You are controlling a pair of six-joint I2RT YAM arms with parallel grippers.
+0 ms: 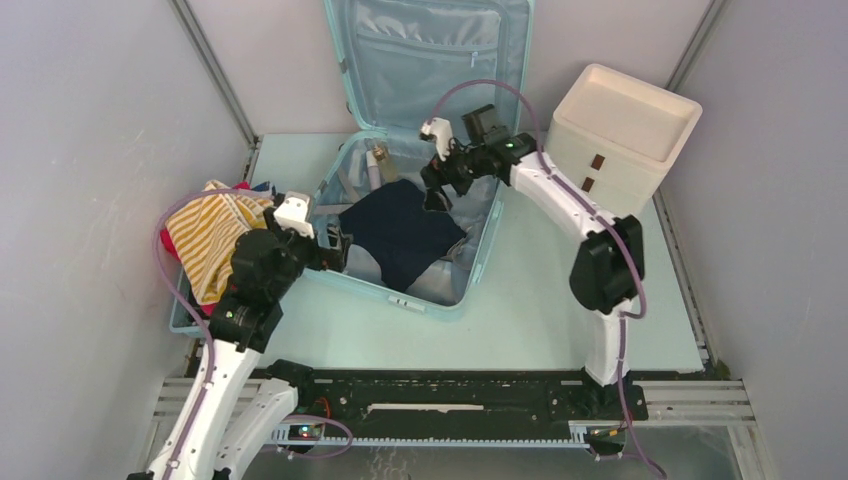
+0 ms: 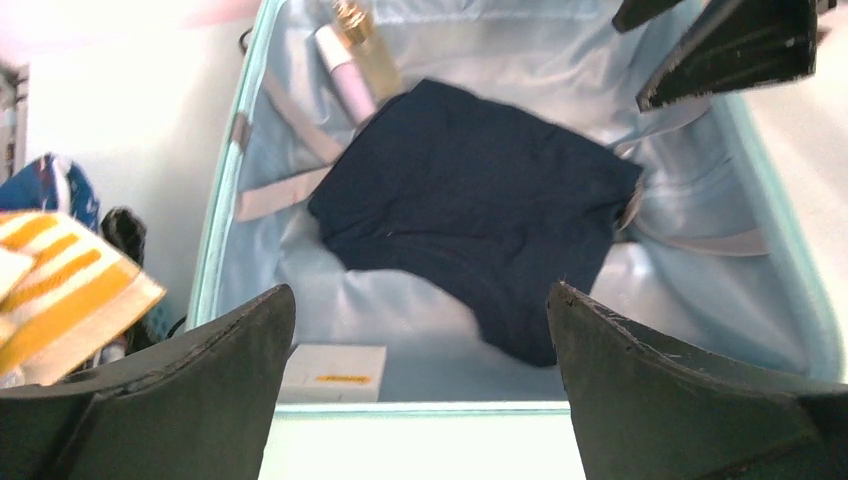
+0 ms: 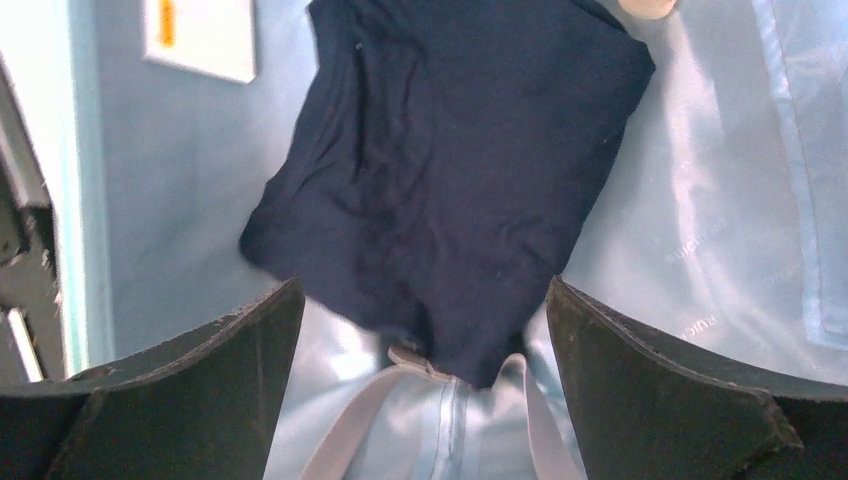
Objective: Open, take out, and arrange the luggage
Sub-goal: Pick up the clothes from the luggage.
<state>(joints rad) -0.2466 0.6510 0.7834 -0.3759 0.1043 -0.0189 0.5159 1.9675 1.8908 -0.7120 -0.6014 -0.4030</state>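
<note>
While both pincers stand with jaws wide apart and nothing between them, each hangs over the open luggage [image 1: 440, 298].

Left gripper [image 2: 417, 295]: fingers spread, poised at the near-left wall of the case, facing inward. A navy garment [image 2: 470, 200] lies loosely folded on the grey-blue lining ahead of it. A white card label [image 2: 335, 372] rests on the lining just inside the near rim.

Right gripper [image 3: 425, 288]: fingers spread, over the far edge of the same garment. A grey strap [image 3: 400, 420] runs out from under the cloth directly beneath the jaws. Contact with the cloth has not been made.

Case: base flat on the table [image 1: 560, 310], lid upright against the back wall, zip pocket showing. Two slim bottles [image 1: 378, 160] lie in the far-left corner of the base, beside the garment.

Surroundings: a yellow-and-white striped cloth [image 1: 210, 235] is heaped just left of the case, behind the left arm. A cream box [image 1: 620, 130] with brown tabs stands at the far right, apart from the case.
</note>
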